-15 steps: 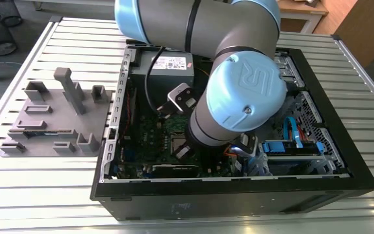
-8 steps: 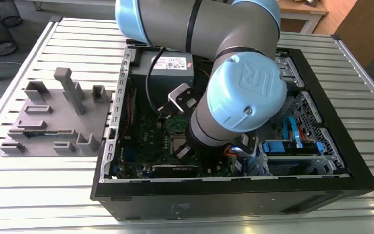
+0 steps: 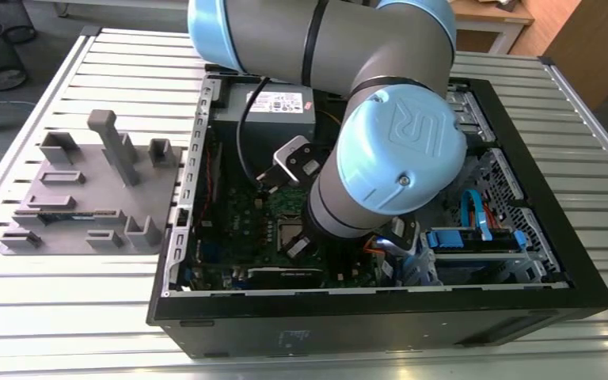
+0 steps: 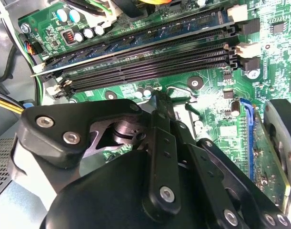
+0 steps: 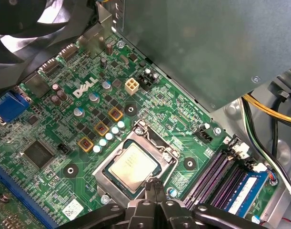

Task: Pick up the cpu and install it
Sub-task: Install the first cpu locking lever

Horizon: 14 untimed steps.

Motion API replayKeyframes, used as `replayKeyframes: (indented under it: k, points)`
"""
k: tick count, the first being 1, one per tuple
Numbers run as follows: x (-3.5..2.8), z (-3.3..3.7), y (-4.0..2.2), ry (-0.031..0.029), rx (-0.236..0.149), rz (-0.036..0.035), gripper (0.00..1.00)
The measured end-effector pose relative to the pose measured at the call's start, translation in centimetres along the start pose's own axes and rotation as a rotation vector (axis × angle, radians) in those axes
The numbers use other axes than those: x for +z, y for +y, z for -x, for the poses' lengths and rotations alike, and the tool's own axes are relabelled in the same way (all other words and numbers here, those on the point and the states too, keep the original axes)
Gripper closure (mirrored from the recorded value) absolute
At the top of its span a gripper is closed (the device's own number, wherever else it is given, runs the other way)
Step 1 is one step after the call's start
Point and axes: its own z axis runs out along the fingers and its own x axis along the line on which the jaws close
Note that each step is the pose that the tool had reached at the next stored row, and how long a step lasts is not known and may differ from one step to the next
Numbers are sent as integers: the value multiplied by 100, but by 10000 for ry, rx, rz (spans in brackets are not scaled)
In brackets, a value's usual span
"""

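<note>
Chip (image 5: 133, 167) lies flat in socket (image 5: 104, 177). Claw (image 5: 155, 184) clenched, empty, at chip's edge. Touch lightly, straight down; sideways nudge risks unseating.

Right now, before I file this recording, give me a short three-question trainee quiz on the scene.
1. True or false: the cpu lies in the motherboard socket.
2. The gripper is: A) open around the cpu; B) shut, close beside the cpu; C) holding a memory stick.
3. Fill in: in the exterior view, the grey fixture stands on the view's ____ of the computer case.
Key: 1 true; 2 B; 3 left.
</note>
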Motion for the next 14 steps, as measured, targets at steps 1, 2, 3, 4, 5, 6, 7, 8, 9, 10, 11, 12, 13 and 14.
replayKeyframes:
  k: [1,2,3,4,5,6,7,8,9,10,11,12,13,14]
  points:
    - [0,0,0,0,0,0,89]
    - [-1,0,0,3,0,-3,89]
    - [-2,1,1,7,1,-9,89]
    - [-4,3,3,21,3,-26,89]
    - [-7,3,4,38,5,-44,89]
    - [-11,3,5,56,7,-63,89]
    - [-16,3,5,70,8,-77,89]
    - [-20,4,7,79,9,-86,89]
    - [-24,5,8,90,10,-99,89]
    - [-28,6,9,105,12,-116,89]
    - [-30,7,10,127,14,-139,89]
    - [-31,7,10,161,18,-177,89]
    - [-32,6,10,215,25,-239,89]
    - [-32,7,10,267,30,-296,89]
